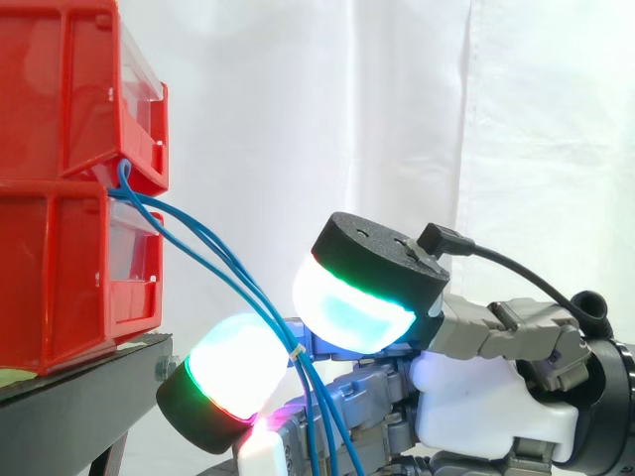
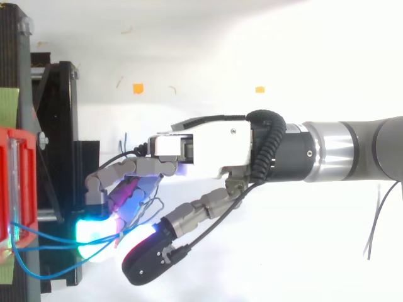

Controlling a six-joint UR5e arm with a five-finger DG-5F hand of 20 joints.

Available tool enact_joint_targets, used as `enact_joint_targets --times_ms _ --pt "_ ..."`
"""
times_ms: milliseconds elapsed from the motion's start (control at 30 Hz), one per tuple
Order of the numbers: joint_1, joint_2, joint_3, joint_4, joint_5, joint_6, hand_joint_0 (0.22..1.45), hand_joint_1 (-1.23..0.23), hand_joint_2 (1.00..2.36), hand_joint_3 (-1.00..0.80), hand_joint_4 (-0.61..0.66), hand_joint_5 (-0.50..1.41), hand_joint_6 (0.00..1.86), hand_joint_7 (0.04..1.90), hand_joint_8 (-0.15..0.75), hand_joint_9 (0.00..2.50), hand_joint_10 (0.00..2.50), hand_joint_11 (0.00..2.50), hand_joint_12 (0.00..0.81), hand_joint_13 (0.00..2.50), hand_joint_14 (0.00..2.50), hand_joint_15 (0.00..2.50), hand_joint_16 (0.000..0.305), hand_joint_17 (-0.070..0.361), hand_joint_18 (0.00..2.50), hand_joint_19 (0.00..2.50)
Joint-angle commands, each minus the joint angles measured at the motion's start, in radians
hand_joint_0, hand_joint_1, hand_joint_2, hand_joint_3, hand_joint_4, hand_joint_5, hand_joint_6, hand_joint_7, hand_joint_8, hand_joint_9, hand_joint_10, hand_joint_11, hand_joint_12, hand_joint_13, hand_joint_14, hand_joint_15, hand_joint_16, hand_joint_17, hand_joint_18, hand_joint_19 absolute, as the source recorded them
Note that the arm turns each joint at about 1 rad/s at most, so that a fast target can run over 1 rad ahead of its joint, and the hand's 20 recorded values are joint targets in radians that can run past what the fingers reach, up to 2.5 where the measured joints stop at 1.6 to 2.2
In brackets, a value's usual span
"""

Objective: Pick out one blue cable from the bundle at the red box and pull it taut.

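Two stacked red bins [image 1: 60,99] stand on a black stand at the left. A bundle of thin blue cables [image 1: 213,263] comes out between the bins and sags down to the right in slack curves. A small white tie [image 1: 295,352] binds the strands low down. The hand [image 1: 486,397] reaches in from the right, below and beside the bins, and the cables run down across it. In the top view the hand [image 2: 201,148] points left toward the red bin [image 2: 12,182], with blue cables [image 2: 50,234] stretching from the bin into it.
The black stand [image 2: 60,126] carries the bins at the left edge. A white curtain hangs behind. Small orange marks [image 2: 138,88] lie on the white floor. A thin dark wire [image 2: 374,226] hangs at the right under the arm.
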Motion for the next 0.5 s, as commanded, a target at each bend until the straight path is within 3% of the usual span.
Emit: enact_joint_targets --times_ms 0,467 --pt "-0.002 0.0 0.0 0.003 -0.002 -0.001 0.63 -0.63 1.01 -0.34 0.17 -0.1 0.58 1.17 0.317 0.86 0.01 0.29 0.345 0.72 0.01 0.25 0.046 0.103 0.6 0.37" --pt "-0.003 0.0 0.0 0.004 -0.002 -0.003 0.62 -0.53 1.01 -0.32 0.14 -0.1 0.68 1.06 0.327 0.92 0.01 0.31 0.347 0.75 0.01 0.28 0.046 0.104 0.62 0.4"
